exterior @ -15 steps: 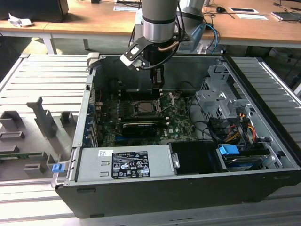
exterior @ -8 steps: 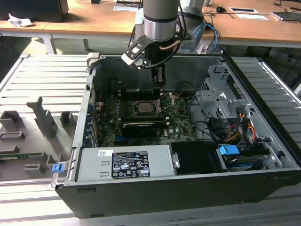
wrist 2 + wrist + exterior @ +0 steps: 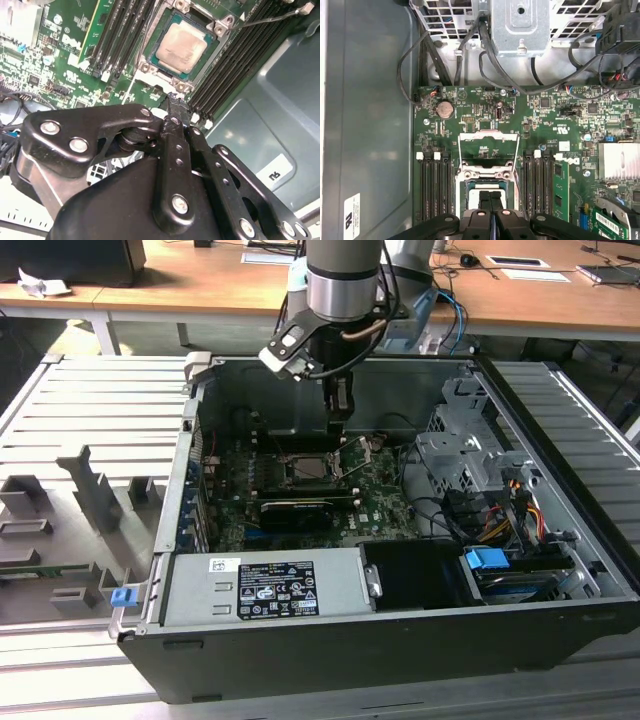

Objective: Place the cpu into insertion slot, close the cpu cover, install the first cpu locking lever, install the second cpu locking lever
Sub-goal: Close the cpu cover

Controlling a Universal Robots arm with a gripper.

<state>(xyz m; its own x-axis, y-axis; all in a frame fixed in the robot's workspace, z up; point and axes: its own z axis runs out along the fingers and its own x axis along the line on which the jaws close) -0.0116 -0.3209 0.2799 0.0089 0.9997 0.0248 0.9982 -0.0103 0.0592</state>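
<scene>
Wooden desks [image 3: 200, 290] run behind a grey ribbed table [image 3: 90, 410], and on it we see an open computer case [image 3: 400, 640] lying on its side. In the exterior view the arm [image 3: 345, 275] reaches down into the case. The gripper [image 3: 339, 418] hangs over the green board [image 3: 380, 495], close to the slot [image 3: 313, 468]. A black card [image 3: 295, 508] lies just nearer than the slot.

In the second wrist view we find the cpu [image 3: 181, 46] seated flat in the slot [image 3: 150, 64], its silver-beige face up. The gripper [image 3: 174, 101] is just beside the slot's rim, apart from the cpu. Its jaws are pressed together, and we see nothing between them.

In the first wrist view the gripper [image 3: 491, 195] sits over the slot [image 3: 470, 176]. The cover [image 3: 489, 136] stands open just beside the slot, not down on the cpu, and we see green board through its window.
</scene>
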